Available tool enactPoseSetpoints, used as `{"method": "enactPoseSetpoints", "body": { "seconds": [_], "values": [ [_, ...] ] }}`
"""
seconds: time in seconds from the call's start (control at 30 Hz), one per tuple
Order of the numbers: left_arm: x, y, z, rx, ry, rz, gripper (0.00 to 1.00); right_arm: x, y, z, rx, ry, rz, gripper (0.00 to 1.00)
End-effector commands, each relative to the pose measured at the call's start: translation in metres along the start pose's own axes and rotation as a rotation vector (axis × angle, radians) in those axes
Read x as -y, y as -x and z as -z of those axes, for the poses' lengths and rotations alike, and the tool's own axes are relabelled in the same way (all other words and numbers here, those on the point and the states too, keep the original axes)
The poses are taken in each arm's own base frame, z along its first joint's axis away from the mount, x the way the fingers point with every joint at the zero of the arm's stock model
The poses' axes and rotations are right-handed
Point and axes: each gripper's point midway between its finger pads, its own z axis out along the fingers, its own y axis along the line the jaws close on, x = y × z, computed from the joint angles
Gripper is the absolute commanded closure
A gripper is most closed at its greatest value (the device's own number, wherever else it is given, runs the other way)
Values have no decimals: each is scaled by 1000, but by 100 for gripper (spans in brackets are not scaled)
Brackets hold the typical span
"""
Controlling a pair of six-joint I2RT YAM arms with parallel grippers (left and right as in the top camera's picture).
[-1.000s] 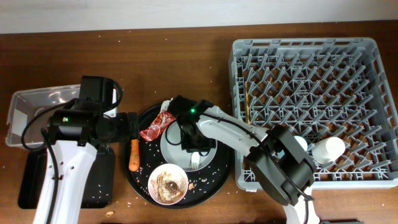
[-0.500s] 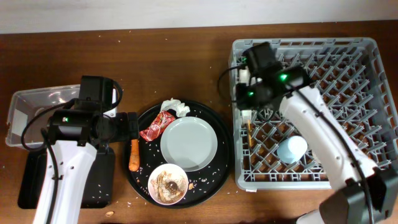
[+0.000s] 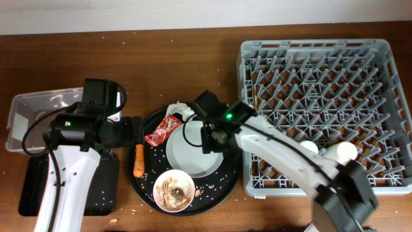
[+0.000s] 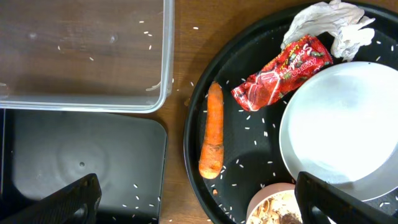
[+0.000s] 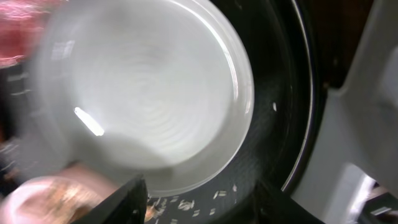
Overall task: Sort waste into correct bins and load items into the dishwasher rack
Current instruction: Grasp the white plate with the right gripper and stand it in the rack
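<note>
Right gripper (image 3: pixel 211 140), over the rack (image 3: pixel 315 45) half a second ago, now hangs above the bare plate (image 3: pixel 190 158) on the round tray (image 3: pixel 145 182), fingers apart, empty, blurred. Left gripper (image 4: pixel 196 183) has not moved, jaws wide above the carrot (image 4: pixel 212 137); wrapper (image 4: pixel 283 71) and tissue (image 4: pixel 329 25) lie beside the plate.

A brown wooden desk (image 3: pixel 167 58) fills the overhead view, and behind its far edge runs a pale strip of wall (image 3: pixel 129 13). On the desk lies a large round black tray (image 3: pixel 225 180) with a low raised rim, a little left of the middle. Many white rice grains (image 3: pixel 154 153) are scattered over the floor of this tray, and a few lie on the bare wood just beside its left rim. Some small pale specks (image 3: pixel 135 37) sit on the desk near the far edge
</note>
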Motion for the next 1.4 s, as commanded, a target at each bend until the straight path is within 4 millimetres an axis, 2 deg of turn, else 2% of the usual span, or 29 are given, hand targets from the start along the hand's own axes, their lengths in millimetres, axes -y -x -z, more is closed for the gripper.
{"method": "enactPoseSetpoints", "body": {
  "seconds": [0.0, 0.1, 0.17, 0.2, 0.27, 0.3, 0.43, 0.5, 0.53, 0.6, 0.73, 0.83, 0.93, 1.0, 1.07, 1.13, 1.2, 1.3, 1.33, 1.37],
  "values": [
    [-3, 1, 4, 16, 10, 19, 1, 27, -7, -45, -60, -86, -134, 48],
    [-3, 1, 4, 16, 10, 19, 1, 31, -12, -67, -114, -107, -45, 64],
    [-3, 1, 4, 16, 10, 19, 1, 32, -16, -74, -132, -113, -43, 74],
    [-3, 1, 4, 16, 10, 19, 1, 34, -17, -77, -134, -115, -44, 85],
    [-3, 1, 4, 16, 10, 19, 1, 34, -17, -78, -134, -116, -44, 89],
    [-3, 1, 4, 16, 10, 19, 1, 34, -17, -78, -134, -117, -45, 95],
    [-3, 1, 4, 16, 10, 19, 1, 48, -16, -71, -123, -168, -50, 96],
    [-3, 1, 4, 16, 10, 19, 1, 51, -2, -47, -65, -148, -26, 96],
    [-3, 1, 4, 16, 10, 19, 1, 47, 7, -27, -20, -114, 9, 96],
    [-3, 1, 4, 16, 10, 19, 1, 40, 16, -3, 38, -74, 60, 96],
    [-3, 1, 4, 16, 10, 19, 1, 32, 33, 65, 214, 1, 100, 96],
    [-3, 1, 4, 16, 10, 19, 1, 64, 46, 121, 368, -98, 53, 96],
    [-3, 1, 4, 16, 10, 18, 1, 153, 64, 184, 562, -427, -101, 96],
    [-3, 1, 4, 16, 10, 19, 1, 229, 69, 228, 679, -701, -275, 96],
    [-3, 1, 4, 16, 10, 19, 1, 264, 69, 243, 705, -826, -366, 96],
    [-3, 1, 4, 16, 10, 19, 1, 283, 74, 247, 718, -887, -425, 96],
    [-3, 1, 4, 16, 10, 19, 1, 285, 86, 233, 682, -910, -394, 96],
    [-3, 1, 4, 16, 10, 19, 1, 285, 95, 192, 543, -943, -318, 96],
    [-3, 1, 4, 16, 10, 19, 1, 280, 98, 170, 484, -902, -294, 96],
    [-3, 1, 4, 16, 10, 19, 1, 277, 99, 159, 455, -871, -284, 96]
  ]
}}
